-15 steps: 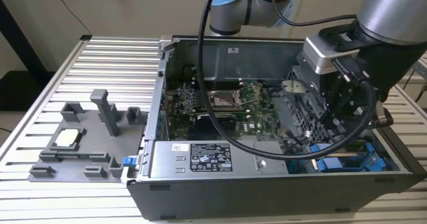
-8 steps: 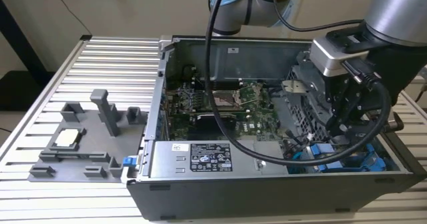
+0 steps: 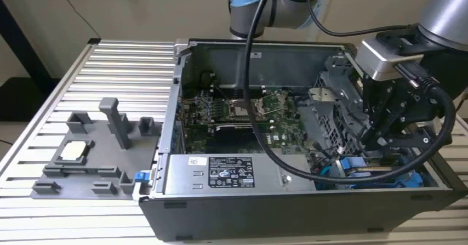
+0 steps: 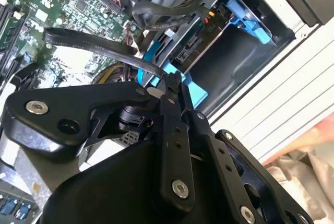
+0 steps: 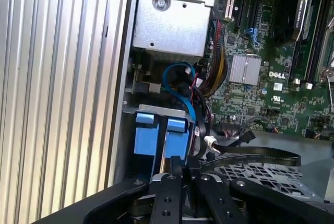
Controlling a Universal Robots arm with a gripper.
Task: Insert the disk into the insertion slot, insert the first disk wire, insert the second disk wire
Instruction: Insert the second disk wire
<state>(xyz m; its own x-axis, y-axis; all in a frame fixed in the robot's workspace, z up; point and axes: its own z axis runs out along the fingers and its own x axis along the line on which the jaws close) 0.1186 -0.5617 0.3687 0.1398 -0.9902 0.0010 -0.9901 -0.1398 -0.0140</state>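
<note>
The disk lies in its bright blue carrier inside the insertion slot, at the near corner of the open computer case on the exterior view's right. My gripper reaches down into the case right above it. In both wrist views the fingers stand pressed together at the blue carrier's end. A flat black disk wire runs out from between the fingertips and arcs over the motherboard. The wire's plug is hidden by the fingers.
A silver labelled power-supply box fills the case's near side beside the slot. The green motherboard and a metal drive cage lie behind. Blue and black cables loop by the carrier. A grey fixture stands on the ribbed table.
</note>
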